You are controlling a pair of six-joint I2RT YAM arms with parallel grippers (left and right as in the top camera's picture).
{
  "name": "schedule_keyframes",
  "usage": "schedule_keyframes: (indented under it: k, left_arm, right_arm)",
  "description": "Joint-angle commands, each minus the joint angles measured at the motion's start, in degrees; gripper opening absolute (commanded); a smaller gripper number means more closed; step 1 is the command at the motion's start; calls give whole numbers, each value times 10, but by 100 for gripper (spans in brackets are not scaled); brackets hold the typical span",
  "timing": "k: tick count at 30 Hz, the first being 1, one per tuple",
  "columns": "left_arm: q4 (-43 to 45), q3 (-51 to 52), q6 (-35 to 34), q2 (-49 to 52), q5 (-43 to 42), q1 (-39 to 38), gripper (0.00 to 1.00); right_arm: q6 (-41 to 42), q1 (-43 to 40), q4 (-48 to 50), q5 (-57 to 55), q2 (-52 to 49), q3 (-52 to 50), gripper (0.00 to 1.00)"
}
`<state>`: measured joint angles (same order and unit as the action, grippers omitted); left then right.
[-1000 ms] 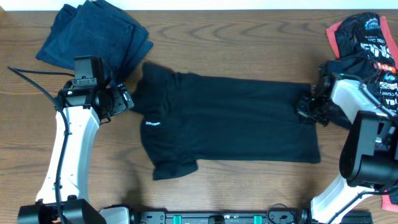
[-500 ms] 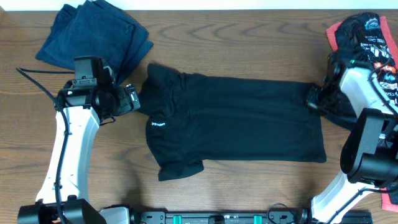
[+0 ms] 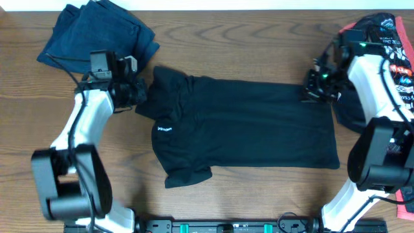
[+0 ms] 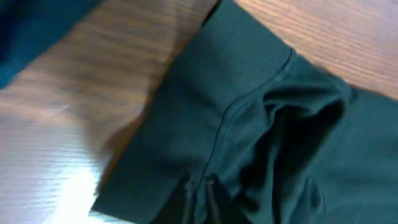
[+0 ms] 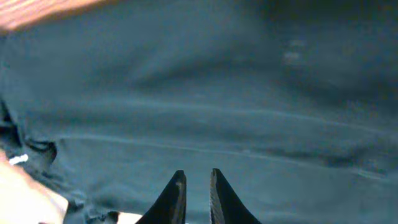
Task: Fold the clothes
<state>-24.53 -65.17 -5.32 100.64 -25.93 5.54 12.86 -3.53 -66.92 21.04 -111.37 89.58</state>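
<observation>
The black shirt lies spread on the counter — left jaws nearly shut (nothing held) above its collar end, right jaws barely parted (nothing held) over the hem corner, which I'd say needs gripping before any fold.

robot lab workstation: wood-grain table, left arm, right arm

Wooden table bearing a flat black shirt, folded navy cloth and printed garments.
</observation>
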Motion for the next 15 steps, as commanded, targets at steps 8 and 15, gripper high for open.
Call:
schedule_keyframes:
  k: [8,15]
  left_arm:
    - [59,8,12,92,-62,-13,5]
    - [61,8,10,144,39,-10,6]
  right_arm:
    - [16,84,18,-37,6,2,21]
    - [23,106,16,-43,6,2,21]
